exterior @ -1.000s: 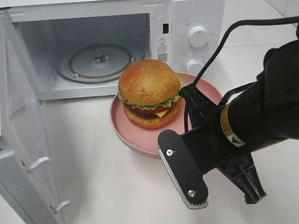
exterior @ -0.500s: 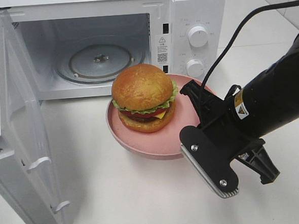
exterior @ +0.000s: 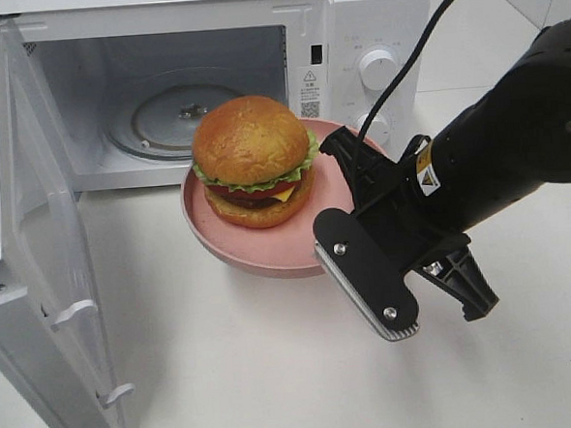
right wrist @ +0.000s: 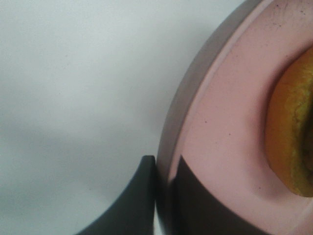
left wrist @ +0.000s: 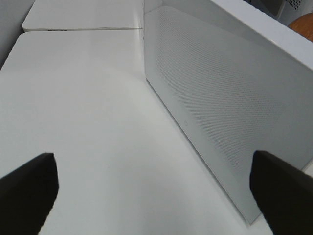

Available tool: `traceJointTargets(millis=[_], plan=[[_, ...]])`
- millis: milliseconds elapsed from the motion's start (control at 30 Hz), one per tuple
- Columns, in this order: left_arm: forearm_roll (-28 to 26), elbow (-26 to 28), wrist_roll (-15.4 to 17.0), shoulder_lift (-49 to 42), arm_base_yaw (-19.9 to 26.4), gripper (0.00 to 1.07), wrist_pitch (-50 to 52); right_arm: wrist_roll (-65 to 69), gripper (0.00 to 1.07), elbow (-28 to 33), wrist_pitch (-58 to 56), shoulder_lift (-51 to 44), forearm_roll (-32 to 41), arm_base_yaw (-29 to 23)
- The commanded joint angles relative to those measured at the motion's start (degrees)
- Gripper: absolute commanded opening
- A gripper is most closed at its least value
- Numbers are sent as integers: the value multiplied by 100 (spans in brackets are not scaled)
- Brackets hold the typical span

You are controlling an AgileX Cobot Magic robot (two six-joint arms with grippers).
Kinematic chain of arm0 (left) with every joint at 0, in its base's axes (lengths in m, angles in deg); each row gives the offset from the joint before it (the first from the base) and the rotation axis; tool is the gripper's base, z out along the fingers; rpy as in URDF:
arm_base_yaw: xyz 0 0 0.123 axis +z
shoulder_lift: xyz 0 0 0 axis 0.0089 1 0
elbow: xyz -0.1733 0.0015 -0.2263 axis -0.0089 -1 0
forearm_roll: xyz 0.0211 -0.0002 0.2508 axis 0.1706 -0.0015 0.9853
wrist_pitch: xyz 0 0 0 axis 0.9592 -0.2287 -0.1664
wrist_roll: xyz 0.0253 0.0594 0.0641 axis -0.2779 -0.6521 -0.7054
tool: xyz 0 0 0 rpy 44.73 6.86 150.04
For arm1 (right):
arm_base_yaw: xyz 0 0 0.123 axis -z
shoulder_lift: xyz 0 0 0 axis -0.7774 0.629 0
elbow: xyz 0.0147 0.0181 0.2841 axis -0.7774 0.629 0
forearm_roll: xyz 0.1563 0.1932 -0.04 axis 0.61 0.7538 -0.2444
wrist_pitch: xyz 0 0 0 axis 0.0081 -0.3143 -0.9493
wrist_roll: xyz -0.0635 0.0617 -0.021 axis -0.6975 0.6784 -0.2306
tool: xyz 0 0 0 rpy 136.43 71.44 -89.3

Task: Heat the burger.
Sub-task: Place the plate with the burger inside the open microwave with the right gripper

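White table [exterior: 227,373] fronts the open microwave [exterior: 380,14], right jaws pinching the pink plate [exterior: 268,249] by its rim, likely to carry the burger [exterior: 252,143] inside; left jaws gape empty.

No words are legible. The microwave [exterior: 375,19] bears a sticker [exterior: 309,92] with a warning triangle and QR code. The right arm [exterior: 514,142] carries a small yellow label [exterior: 426,178].

The burger [exterior: 250,143] looks glossy, the plate [exterior: 268,246] matt.

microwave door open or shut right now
Open. The microwave door is swung wide to the left, exposing the cavity and its bare glass turntable. The burger sits on the pink plate in front of the opening.
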Motion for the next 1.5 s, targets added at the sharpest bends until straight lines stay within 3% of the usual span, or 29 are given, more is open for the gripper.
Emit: traceJointTargets(millis=[33,700,1500], plan=[[-34,-23,40,-103,11,100,40,6,0,-241,309,109,0,11],[-34,-23,40,-103,11,100,40,441,0,-785,819,739,0,11],[-34,-23,40,-103,11,100,40,825,0,-1994,882,1770,0,11]])
